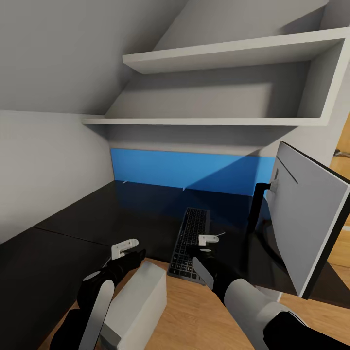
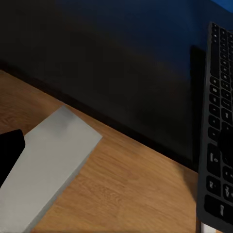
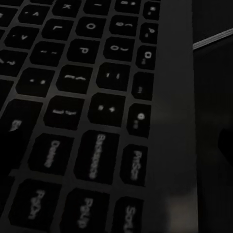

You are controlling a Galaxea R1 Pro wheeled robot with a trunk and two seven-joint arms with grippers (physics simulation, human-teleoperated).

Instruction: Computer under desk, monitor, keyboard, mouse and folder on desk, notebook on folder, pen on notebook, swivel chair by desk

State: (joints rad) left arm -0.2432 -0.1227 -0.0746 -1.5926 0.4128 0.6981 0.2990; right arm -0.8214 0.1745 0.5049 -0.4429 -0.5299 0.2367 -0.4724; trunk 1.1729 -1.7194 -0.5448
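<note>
One desk [image 1: 121, 214] with a glossy black top, mirror-smooth, carries a bright blue panel [image 1: 189, 167] along its back edge. One slim keyboard [image 1: 189, 238], dark keys in a grey frame, lies lengthwise on the top with its near end overhanging the front edge; the right wrist view shows its flat, square keycaps with pale legends. One monitor [image 1: 311, 214] stands at the desk's right end, turned so its flat light grey back faces the camera, on a thin black stand [image 1: 256, 206]. One light grey boxy computer [image 1: 133, 301] sits on the wood-grain floor [image 1: 194, 316] just before the front edge, left of the keyboard. Two plain white shelves [image 1: 218, 87] hang above the desk.

The left gripper [image 1: 125, 247] hovers over the front edge above the computer. The right gripper [image 1: 208, 239] hangs just over the keyboard's near end. Whether either pair of jaws is apart or together I cannot tell.
</note>
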